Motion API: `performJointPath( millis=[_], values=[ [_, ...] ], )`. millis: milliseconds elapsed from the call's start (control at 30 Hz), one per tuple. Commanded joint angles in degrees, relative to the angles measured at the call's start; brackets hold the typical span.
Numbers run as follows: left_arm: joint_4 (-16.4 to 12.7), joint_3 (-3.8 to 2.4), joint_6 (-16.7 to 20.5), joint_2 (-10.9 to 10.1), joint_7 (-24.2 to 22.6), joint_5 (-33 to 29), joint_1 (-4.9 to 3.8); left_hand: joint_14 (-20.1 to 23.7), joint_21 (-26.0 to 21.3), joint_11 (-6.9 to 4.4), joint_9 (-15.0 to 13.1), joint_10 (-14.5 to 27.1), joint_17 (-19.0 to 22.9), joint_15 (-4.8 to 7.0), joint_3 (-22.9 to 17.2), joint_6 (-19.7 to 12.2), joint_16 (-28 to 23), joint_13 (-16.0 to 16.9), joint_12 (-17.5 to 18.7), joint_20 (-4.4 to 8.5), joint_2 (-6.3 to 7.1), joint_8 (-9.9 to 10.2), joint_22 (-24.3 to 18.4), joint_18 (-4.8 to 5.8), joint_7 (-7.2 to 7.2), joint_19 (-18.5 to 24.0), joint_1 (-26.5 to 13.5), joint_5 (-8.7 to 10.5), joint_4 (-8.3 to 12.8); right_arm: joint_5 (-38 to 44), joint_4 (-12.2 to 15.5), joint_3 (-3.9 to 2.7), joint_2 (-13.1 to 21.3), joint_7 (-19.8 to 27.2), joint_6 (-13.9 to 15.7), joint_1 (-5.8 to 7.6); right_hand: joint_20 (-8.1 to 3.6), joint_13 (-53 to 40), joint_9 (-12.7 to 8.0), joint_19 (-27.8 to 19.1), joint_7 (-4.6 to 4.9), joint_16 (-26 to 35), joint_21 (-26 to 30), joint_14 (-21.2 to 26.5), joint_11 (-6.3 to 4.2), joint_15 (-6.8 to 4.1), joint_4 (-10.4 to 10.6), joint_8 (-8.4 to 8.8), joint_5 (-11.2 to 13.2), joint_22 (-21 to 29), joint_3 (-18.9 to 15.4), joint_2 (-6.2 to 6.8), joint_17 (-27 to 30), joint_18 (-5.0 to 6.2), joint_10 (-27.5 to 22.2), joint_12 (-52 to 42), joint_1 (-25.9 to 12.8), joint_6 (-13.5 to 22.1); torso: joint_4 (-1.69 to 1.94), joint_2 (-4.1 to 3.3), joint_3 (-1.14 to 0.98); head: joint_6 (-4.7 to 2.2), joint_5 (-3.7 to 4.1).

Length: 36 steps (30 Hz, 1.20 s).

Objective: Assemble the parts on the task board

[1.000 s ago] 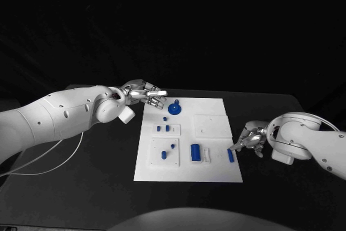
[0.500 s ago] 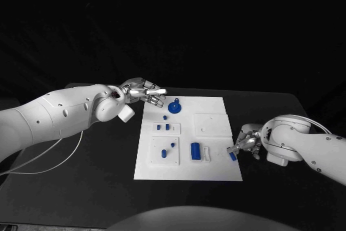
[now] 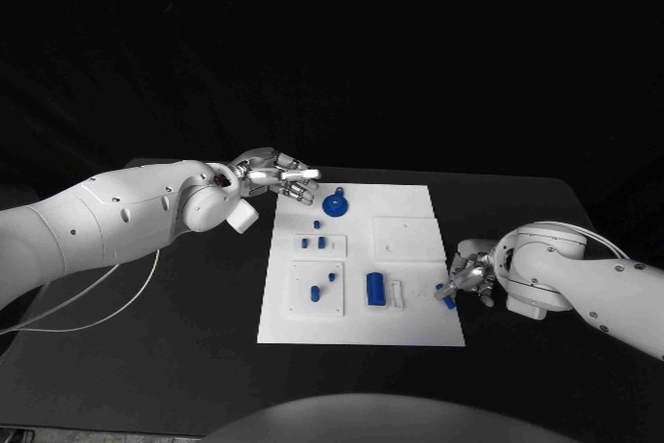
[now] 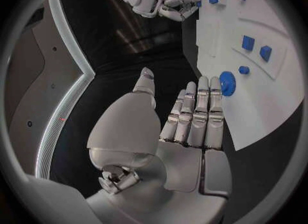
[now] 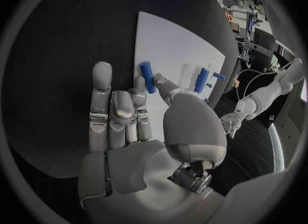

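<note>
The right robot hand point(image 3: 468, 270) rests at the right edge of the white task board point(image 3: 415, 333), thumb and a finger touching a small blue peg point(image 3: 445, 298) lying there; whether it grips the peg cannot be told. The left robot hand point(image 3: 281, 181), fingers spread and holding nothing, hovers at the board's far left corner beside a round blue part point(image 3: 335, 209). The board lies on the black tabletop point(image 3: 194, 347).

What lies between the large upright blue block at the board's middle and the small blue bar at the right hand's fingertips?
In the head view, a narrow white strip on the white task board lies between the large blue block and the small blue bar by the right hand.
</note>
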<state>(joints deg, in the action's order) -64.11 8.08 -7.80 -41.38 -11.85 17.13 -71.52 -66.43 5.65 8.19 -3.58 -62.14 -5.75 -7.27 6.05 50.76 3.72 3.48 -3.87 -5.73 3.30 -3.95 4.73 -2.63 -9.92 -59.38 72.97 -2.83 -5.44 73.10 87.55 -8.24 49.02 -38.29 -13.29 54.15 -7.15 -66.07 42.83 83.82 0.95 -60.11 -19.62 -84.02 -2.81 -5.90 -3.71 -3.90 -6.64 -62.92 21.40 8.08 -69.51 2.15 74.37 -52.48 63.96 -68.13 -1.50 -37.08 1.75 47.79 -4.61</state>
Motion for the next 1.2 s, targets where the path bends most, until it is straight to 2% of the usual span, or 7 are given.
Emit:
performJointPath(
  millis=[33, 300, 433, 500, 700, 1000, 1200],
  values=[
    [-0.1, -0.04, -0.2, 0.1, -0.6, -0.2, 0.01, 0.4, -0.2, 0.22, 0.0, 0.3, 0.0, 0.13, -0.1, -0.3, -0.1, 0.0, 0.1, -0.41, -0.49, 0.2, -0.1, -0.17, -0.04, -0.1, -0.1, 0.04, 0.2, 1.8, -0.4, 0.84, -0.3, -0.6, -2.0, -0.85, 0.24, 0.0, -2.0, 2.1, -0.24, 0.1, 0.4, -0.1, -0.26, 0.29, -1.4, 0.28, -1.3, 0.0, 0.4, -1.15, 0.0, 0.61, -0.3, 0.1, 0.9, 0.4, 0.05, 0.00, -0.01, -0.01, 0.11],
    [-0.1, -0.04, -0.2, 0.0, -0.5, -0.2, 0.01, 0.4, -0.2, 0.23, 0.0, 0.3, 0.0, 0.13, -0.1, -0.5, -0.1, 0.0, 0.1, -0.41, -0.52, 0.2, -0.1, -0.18, -0.06, -0.1, -0.1, 0.05, 0.2, 2.7, -0.5, 1.04, -0.5, -0.6, -1.9, -0.85, 0.44, 0.6, -5.3, 2.0, 0.58, 0.5, 1.1, 0.0, 0.18, 0.58, -6.1, 0.32, -5.1, -0.1, 0.0, -2.40, 0.1, 0.72, -1.3, 1.0, 1.6, 1.3, 0.02, 0.02, 0.04, 0.11, -0.02],
    [-0.1, -0.04, -0.2, 0.0, -0.4, -0.1, 0.01, 0.4, -0.2, 0.24, 0.0, 0.4, 0.0, 0.13, -0.2, -0.7, -0.1, 0.0, 0.1, -0.40, -0.54, 0.3, -0.1, -0.18, -0.09, -0.1, -0.1, 0.05, 0.2, 2.8, -0.3, 1.09, -0.6, -0.4, -2.0, -0.85, 1.03, 1.2, -13.0, 1.8, 2.31, 0.7, 1.7, 0.1, 1.06, 1.23, -7.4, 0.33, -7.5, -0.2, 0.4, -2.46, 0.3, 1.35, -1.9, 1.7, 1.7, 4.5, 0.02, 0.01, 0.01, 0.19, -0.04],
    [-0.1, -0.04, -0.2, 0.0, -0.4, -0.1, 0.01, 0.4, -0.2, 0.24, 0.0, 0.4, 0.0, 0.13, -0.2, -0.7, -0.1, 0.0, 0.1, -0.40, -0.54, 0.3, -0.1, -0.18, -0.09, -0.1, -0.1, 0.05, 0.2, 2.6, -0.2, 1.11, -0.6, -0.3, -2.2, -0.85, 1.16, 1.5, -15.1, 1.8, 2.82, 0.8, 1.9, 0.2, 1.27, 1.33, -7.6, 0.35, -8.8, -0.2, 0.6, -2.29, 0.3, 1.53, -2.2, 2.1, 1.5, 5.5, 0.02, 0.01, 0.01, 0.19, -0.04],
    [-0.1, -0.04, -0.3, 0.0, -0.4, -0.1, 0.01, 0.4, -0.2, 0.25, 0.0, 0.4, 0.0, 0.13, -0.2, -1.0, -0.1, 0.0, 0.1, -0.41, -0.47, 0.3, -0.1, -0.17, -0.11, -0.1, -0.1, 0.05, 0.2, 1.8, 0.0, 1.42, -0.9, -0.2, -2.5, -0.85, 1.33, 2.9, -24.0, 1.4, 3.92, 0.8, 1.6, 0.4, 1.47, 1.43, -11.2, 0.35, -24.6, -1.4, 6.9, -2.26, 0.3, 2.32, -3.2, 3.5, 0.3, 5.5, 0.03, 0.02, 0.08, 0.35, 0.09],
    [-0.1, -0.04, -0.4, 0.0, -0.4, 0.0, 0.01, 0.4, -0.2, 0.25, 0.0, 0.4, 0.0, 0.13, -0.2, -1.0, -0.1, 0.0, 0.1, -0.41, -0.45, 0.2, -0.1, -0.18, -0.12, -0.1, -0.1, 0.05, 0.1, 0.1, -1.4, 2.52, -1.7, -0.6, 2.6, -0.84, 0.70, 3.3, -26.8, 0.9, 3.33, 0.6, -0.4, 0.4, 0.99, 0.79, -12.5, 0.29, -31.9, -5.2, 19.1, -2.25, -0.2, 2.82, -2.5, 3.4, -3.9, 2.2, 0.08, 0.02, 0.05, 0.43, 0.11],
    [-0.1, -0.04, -0.5, 0.0, -0.3, 0.0, 0.01, 0.4, -0.2, 0.26, 0.0, 0.4, 0.0, 0.12, -0.2, -1.0, -0.1, 0.0, 0.1, -0.41, -0.40, 0.2, -0.1, -0.17, -0.12, -0.1, -0.2, 0.05, -0.1, -1.0, -2.0, 2.74, -2.0, -0.6, 5.1, -0.84, 0.59, 3.4, -26.3, 0.9, 3.00, 0.7, -0.4, 0.3, 0.78, 0.65, -12.3, 0.24, -33.2, -6.0, 19.3, -2.20, -0.3, 2.81, -2.4, 3.5, -4.5, 1.2, 0.03, 0.02, 0.09, 0.48, 0.13]
  ],
)
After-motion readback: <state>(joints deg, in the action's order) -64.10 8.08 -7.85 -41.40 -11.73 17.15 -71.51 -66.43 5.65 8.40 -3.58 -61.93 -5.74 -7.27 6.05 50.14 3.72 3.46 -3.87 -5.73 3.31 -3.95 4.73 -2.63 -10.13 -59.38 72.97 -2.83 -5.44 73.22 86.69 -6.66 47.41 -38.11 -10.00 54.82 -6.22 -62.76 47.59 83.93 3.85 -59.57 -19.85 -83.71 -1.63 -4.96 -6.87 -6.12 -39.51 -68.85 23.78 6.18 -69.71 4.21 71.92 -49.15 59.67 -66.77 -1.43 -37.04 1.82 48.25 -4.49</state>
